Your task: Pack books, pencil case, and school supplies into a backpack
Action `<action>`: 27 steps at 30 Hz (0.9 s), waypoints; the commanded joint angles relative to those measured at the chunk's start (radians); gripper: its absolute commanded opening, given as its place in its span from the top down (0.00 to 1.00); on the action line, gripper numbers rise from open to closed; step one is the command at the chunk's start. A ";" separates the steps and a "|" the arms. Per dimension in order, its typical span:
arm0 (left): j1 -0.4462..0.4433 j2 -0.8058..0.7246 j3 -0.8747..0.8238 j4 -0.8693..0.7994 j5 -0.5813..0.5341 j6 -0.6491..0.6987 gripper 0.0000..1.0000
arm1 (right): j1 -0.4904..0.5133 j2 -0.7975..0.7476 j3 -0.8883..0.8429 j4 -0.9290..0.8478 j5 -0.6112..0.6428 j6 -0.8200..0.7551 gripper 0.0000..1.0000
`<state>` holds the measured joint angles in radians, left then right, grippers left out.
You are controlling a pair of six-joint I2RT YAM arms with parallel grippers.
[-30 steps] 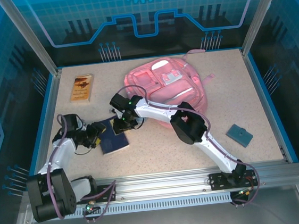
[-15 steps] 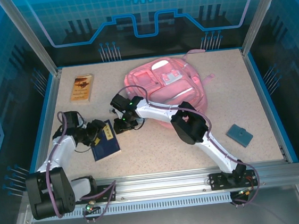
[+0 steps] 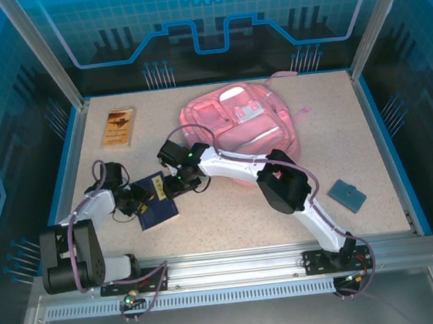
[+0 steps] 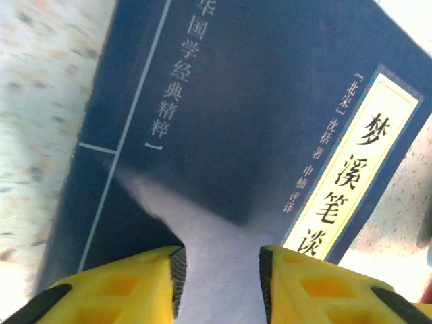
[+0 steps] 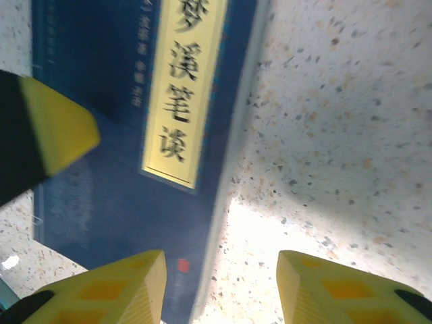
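The left gripper (image 4: 219, 270) has two yellow fingers (image 4: 135, 283) held apart with a clear gap. They point down at the cover of a dark navy book (image 4: 236, 101), which shows through the gap with a pale glare on it. The fingers are not clamped on anything. The book carries a cream title label (image 4: 358, 169) with dark Chinese characters along one side, and thin pale lines and lettering on the other.

The right gripper (image 5: 219, 270) also has its yellow fingers (image 5: 324, 290) spread wide and holds nothing. One finger hangs over the book's edge, the other over the bare speckled table (image 5: 337, 135), so the edge of the book runs between them. In the right wrist view, a yellow and black finger (image 5: 54, 128) of the left gripper reaches in over the navy cover from the left.

From above, the navy book lies flat and slightly skewed on the table, left of centre and towards the near side. The left gripper is at its left side and the right gripper at its far right corner. The pink backpack (image 3: 243, 124) lies at the far middle of the table, apart from the book. A tan-orange book (image 3: 119, 126) lies at the far left, and a small blue-grey flat item (image 3: 347, 195) lies at the near right.
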<state>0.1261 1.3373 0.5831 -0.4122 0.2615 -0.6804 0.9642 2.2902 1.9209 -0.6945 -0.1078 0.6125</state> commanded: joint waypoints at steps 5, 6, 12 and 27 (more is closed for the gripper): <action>-0.186 0.022 -0.087 0.001 0.000 -0.116 0.66 | -0.015 -0.049 -0.056 -0.044 0.063 0.032 0.52; -0.211 0.014 -0.089 -0.003 -0.005 -0.133 0.66 | -0.017 -0.050 -0.066 -0.051 0.074 0.035 0.52; -0.256 -0.035 -0.083 -0.035 -0.027 -0.156 0.69 | -0.022 -0.042 -0.113 -0.085 0.118 0.061 0.52; -0.259 0.010 -0.086 -0.004 -0.022 -0.151 0.80 | -0.022 -0.044 -0.084 -0.027 -0.053 0.071 0.69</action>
<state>-0.1207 1.3090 0.5354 -0.3531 0.2462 -0.8146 0.9428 2.2658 1.8080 -0.7311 -0.1070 0.6758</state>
